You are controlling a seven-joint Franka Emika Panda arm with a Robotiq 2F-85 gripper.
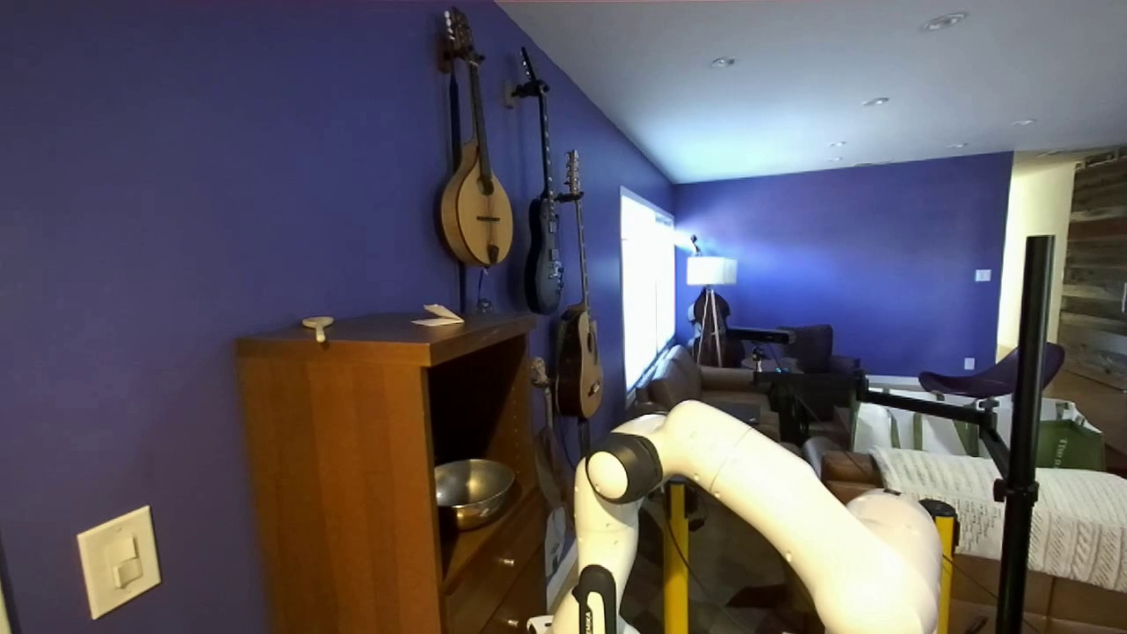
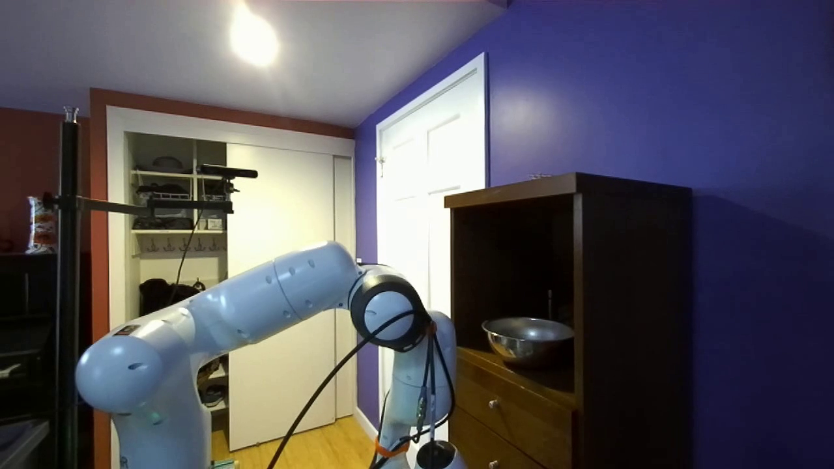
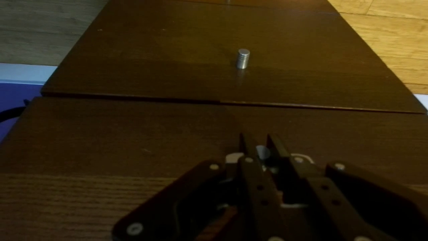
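Purple wall (image 1: pixel 176 194) backs the brown wooden cabinet (image 1: pixel 339 475), with an acoustic guitar (image 1: pixel 575 374) hung beside it. Inside the cabinet sits a stainless-steel bowl (image 2: pixel 529 343). At the cabinet's front, the gripper (image 3: pixel 258 140) stands narrow, a drawer knob (image 3: pixel 263 152) between its fingers (image 3: pixel 251 174); whether they press on it, I cannot tell. Another metal knob (image 3: pixel 243 59) protrudes from the cabinet nearer the floor (image 3: pixel 394 43).

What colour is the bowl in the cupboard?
Shiny silver; the bowl shows best in an exterior view.
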